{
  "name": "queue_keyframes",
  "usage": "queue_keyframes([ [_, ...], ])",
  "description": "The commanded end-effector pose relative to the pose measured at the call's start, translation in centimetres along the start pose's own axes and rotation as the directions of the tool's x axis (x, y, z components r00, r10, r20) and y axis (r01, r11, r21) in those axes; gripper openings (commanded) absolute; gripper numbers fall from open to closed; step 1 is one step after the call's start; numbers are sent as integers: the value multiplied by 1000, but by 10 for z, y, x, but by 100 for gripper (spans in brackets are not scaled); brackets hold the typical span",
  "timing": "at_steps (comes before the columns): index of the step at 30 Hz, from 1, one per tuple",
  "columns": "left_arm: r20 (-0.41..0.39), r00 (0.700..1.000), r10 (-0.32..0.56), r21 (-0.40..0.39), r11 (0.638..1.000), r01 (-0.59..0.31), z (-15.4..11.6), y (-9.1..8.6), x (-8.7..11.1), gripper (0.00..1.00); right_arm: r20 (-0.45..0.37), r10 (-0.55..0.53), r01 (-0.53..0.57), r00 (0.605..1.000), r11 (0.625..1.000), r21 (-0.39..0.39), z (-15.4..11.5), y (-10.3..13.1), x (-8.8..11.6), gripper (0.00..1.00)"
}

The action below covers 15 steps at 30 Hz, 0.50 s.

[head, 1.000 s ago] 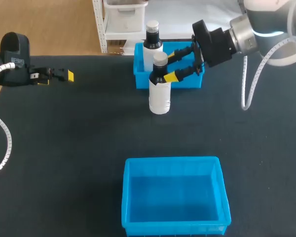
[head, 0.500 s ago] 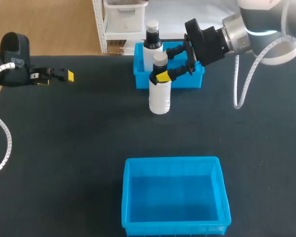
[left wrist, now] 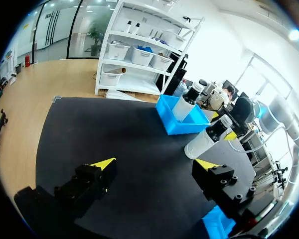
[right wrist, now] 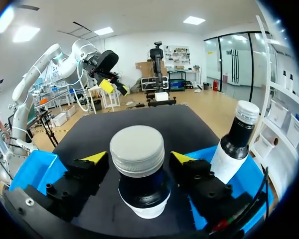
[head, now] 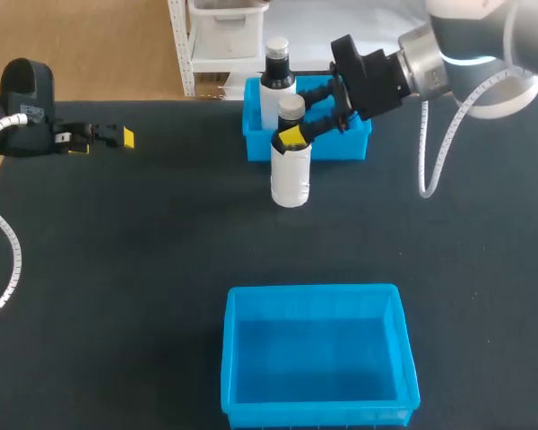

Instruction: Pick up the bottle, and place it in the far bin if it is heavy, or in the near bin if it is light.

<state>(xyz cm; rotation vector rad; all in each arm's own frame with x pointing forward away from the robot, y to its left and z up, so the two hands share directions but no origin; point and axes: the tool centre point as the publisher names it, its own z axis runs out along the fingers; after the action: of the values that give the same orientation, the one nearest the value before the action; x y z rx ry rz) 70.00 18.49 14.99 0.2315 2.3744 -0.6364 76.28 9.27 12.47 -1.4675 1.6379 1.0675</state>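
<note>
The bottle [head: 290, 170], white with a black neck and a grey cap, stands upright on the dark desk [head: 117, 269] in the upper middle of the frame. It is just in front of the far bin [head: 341, 150], a small blue tub against the desk's back edge. A second bottle [head: 276, 81] of the same kind stands upright inside that bin, at its left end.

The right arm [head: 466, 54] comes in from the upper right corner and reaches across the far bin. The right fingers [head: 291, 136] sit at the level of the bottle's neck, one on each side. In the right wrist view they are apart, with the cap between the two yellow tips, and I see no clamping on the neck.

The near bin [head: 314, 292], a larger blue tub, lies at the lower middle of the frame, well apart from the bottle.

The left arm [head: 22, 107] is at the upper left edge, low over the desk. The left fingers [head: 124, 137] point toward the middle; the left wrist view shows them spread wide with only bare desk between them.
</note>
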Motion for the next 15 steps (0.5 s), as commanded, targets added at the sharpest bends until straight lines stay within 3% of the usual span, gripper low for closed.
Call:
queue_keyframes([
  [1, 0, 1000, 0, 0, 1000, 0, 0, 0, 0, 100, 2, -2, 2, 1000, 1000, -2, 1, -1, 0, 38],
  [3, 0, 1000, 0, 0, 1000, 0, 0, 0, 0, 100, 2, -3, 3, 1000, 1000, -2, 1, 0, 0, 26],
  [5, 0, 1000, 0, 0, 1000, 0, 0, 0, 0, 100, 2, -4, 4, 1000, 1000, -2, 0, 2, 0, 0],
  [15, 0, 1000, 0, 0, 1000, 0, 0, 0, 0, 100, 1, -12, 12, 1000, 1000, 10, -18, 15, -5, 0],
])
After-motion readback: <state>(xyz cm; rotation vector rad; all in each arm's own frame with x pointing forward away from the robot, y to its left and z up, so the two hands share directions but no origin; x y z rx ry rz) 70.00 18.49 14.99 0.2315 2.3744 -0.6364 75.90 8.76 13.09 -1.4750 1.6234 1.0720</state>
